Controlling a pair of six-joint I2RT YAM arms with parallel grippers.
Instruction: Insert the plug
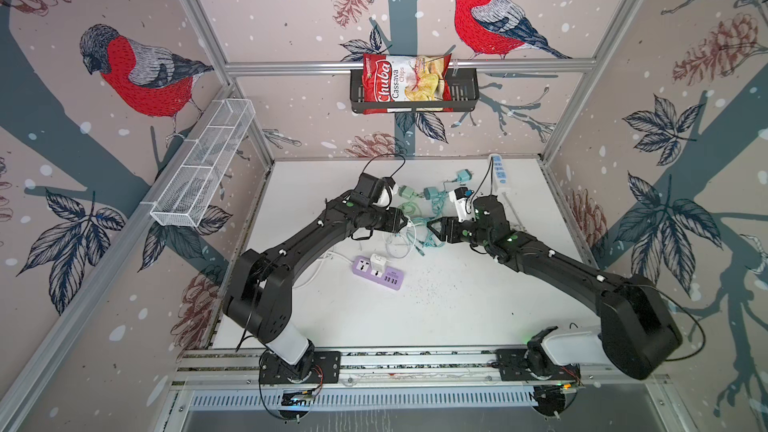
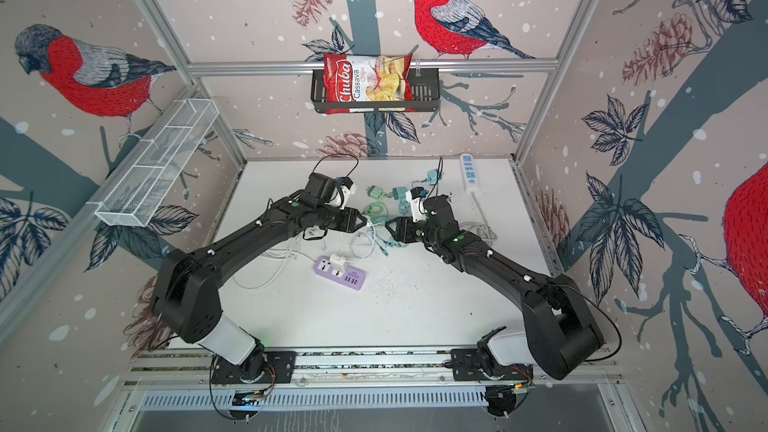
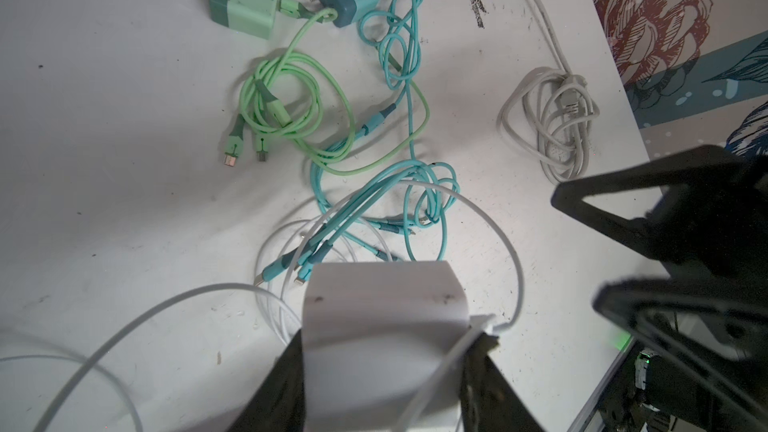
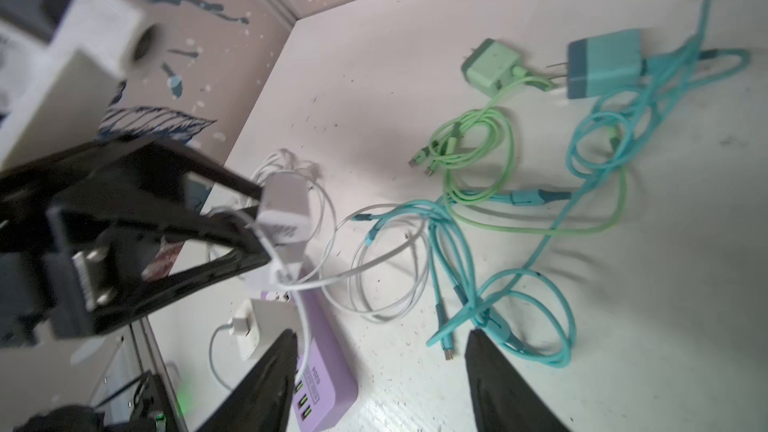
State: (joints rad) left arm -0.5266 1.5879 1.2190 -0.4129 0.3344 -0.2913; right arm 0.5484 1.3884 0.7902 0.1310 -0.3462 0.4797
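Toward the front edge of the tabletop [image 1: 457,317] lies the purple strip [image 1: 386,278], a white charger [image 1: 378,261] already in it. Over the middle, the jaws of the left arm [image 1: 299,238] are clamped on the white plug [image 3: 382,326]. The jaws of the right arm [image 1: 540,255] stand apart, empty, above teal cables [image 4: 492,320]. A white strip [image 1: 498,170] lies in the back right corner.

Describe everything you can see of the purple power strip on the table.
The purple power strip is a lilac, plastic-looking bar with rounded corners, lying flat on the white table, near its middle. A white charger is plugged into its top, with a free socket beside it. USB ports line one end; a white cord leaves the other.
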